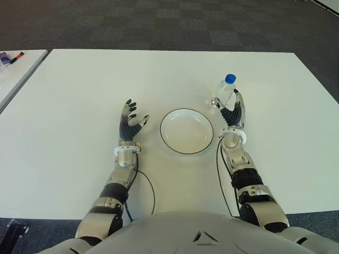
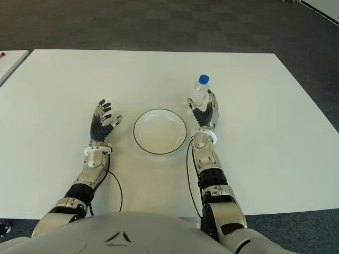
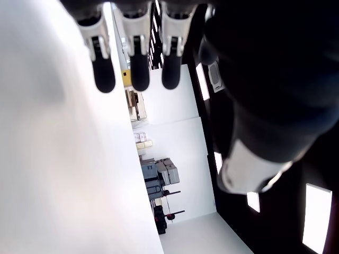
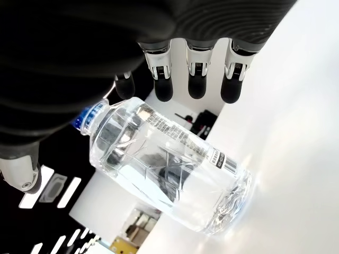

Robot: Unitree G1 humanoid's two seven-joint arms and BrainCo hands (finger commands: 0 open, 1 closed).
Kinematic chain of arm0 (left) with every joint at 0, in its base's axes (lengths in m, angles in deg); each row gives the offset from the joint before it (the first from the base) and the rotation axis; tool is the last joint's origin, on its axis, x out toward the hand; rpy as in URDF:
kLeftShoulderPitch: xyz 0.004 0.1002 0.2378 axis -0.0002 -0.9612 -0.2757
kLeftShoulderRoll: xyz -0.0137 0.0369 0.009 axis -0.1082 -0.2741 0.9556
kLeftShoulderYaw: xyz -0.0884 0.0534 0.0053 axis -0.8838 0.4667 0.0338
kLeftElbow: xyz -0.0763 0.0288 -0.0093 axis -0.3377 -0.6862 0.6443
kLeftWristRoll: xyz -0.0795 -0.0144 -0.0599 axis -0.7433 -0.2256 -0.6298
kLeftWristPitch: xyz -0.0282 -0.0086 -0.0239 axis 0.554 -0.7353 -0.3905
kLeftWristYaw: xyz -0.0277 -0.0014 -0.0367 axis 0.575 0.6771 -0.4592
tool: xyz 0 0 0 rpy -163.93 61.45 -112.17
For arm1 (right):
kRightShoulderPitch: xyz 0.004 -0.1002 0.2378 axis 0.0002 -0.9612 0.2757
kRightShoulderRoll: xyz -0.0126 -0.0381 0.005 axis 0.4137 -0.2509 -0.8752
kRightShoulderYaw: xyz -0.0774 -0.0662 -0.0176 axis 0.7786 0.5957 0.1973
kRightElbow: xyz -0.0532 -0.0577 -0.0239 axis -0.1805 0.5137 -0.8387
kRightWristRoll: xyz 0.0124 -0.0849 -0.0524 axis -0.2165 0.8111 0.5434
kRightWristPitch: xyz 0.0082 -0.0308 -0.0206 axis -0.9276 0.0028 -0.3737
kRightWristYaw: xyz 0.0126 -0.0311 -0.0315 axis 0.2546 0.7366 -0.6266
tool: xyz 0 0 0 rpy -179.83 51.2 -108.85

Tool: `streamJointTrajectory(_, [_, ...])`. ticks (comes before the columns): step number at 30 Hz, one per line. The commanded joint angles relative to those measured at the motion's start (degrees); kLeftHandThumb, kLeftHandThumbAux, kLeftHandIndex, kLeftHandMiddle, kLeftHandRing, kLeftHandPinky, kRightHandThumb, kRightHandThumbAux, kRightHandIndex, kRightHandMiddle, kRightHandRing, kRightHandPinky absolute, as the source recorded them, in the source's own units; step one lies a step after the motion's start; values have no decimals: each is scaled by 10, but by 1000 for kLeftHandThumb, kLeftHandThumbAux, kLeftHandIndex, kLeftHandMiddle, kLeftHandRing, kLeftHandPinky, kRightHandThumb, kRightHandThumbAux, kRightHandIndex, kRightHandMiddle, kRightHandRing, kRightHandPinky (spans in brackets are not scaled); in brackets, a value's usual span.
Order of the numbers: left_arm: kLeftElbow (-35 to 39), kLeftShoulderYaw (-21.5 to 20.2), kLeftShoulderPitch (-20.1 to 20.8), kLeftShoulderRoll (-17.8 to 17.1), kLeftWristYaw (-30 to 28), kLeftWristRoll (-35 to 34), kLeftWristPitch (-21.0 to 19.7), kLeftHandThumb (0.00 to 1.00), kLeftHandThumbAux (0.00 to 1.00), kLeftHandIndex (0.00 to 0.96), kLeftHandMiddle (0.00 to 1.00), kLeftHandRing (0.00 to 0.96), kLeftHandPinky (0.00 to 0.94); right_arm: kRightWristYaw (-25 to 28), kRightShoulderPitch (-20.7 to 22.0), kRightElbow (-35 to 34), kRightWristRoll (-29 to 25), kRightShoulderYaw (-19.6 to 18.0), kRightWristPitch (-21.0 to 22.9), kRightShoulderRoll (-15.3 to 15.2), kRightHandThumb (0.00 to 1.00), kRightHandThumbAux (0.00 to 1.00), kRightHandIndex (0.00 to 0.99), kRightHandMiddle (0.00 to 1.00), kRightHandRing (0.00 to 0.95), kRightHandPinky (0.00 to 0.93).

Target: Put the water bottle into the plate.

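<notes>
A clear water bottle (image 1: 224,92) with a blue cap stands upright on the white table (image 1: 79,95), just past the right rim of the empty white plate (image 1: 186,131). My right hand (image 1: 233,112) is up against the near right side of the bottle, palm toward it. In the right wrist view its fingers (image 4: 197,74) stretch straight past the bottle (image 4: 169,169) without curling round it, so the hand is open. My left hand (image 1: 130,120) shows left of the plate, open, with its fingers (image 3: 132,63) spread and nothing in it.
A second white table (image 1: 16,69) adjoins at the far left with small items (image 1: 10,57) on it. Dark carpet (image 1: 169,24) lies beyond the far edge. Cables (image 1: 220,164) trail from both wrists toward me.
</notes>
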State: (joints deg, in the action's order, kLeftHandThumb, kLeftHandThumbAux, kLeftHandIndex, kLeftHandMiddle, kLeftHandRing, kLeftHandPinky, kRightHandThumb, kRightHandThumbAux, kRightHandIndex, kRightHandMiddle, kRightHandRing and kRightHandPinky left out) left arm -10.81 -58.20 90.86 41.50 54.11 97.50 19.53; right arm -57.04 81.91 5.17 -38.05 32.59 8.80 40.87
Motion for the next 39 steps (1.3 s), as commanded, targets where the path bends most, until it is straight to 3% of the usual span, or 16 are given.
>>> streamJointTrajectory(1, [-2, 4, -3, 1, -7, -2, -2, 224, 808, 93, 175, 180, 220, 12, 9, 10, -15, -3, 12, 1, 491, 430, 0, 0, 13, 97])
streamJointTrajectory(32, [13, 6, -12, 1, -7, 1, -17, 220, 805, 99, 181, 192, 253, 11, 29, 17, -22, 0, 19, -2, 492, 442, 0, 0, 14, 99])
streamJointTrajectory(39, [21, 5, -16, 0, -14, -2, -24, 216, 794, 95, 176, 185, 217, 13, 27, 12, -26, 0, 24, 1, 487, 441, 0, 0, 11, 95])
